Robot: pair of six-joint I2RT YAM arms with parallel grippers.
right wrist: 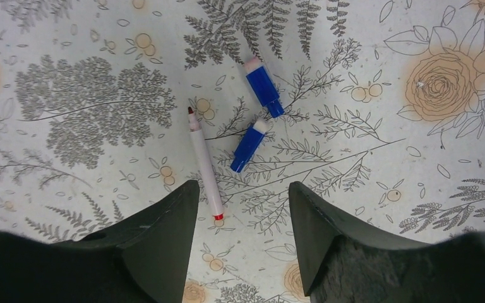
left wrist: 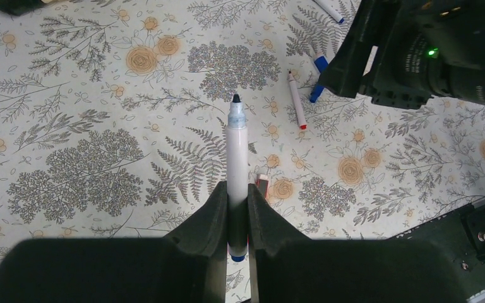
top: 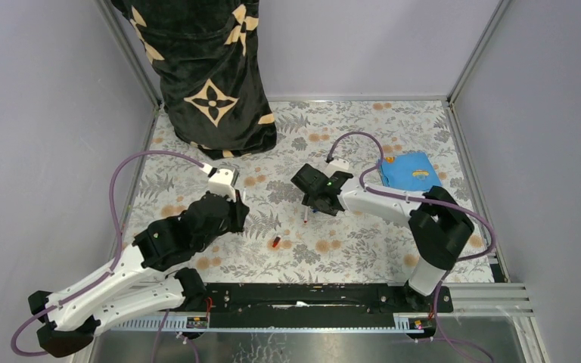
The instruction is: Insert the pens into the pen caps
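Two caps, red pen mid-table under wide right claw — left claw grips pen.

A pale tablecloth printed with grey ferns and orange roses covers the work surface. At about 2 o'clock from its middle lies a bright blue folded cloth (a small orange mark shows near its far left corner). At 11 o'clock a black plush fabric with beige flower motifs hangs down, its hem resting on the tablecloth. Plain grey walls close the sides. At 6 o'clock a black mounting rail runs along the near edge.
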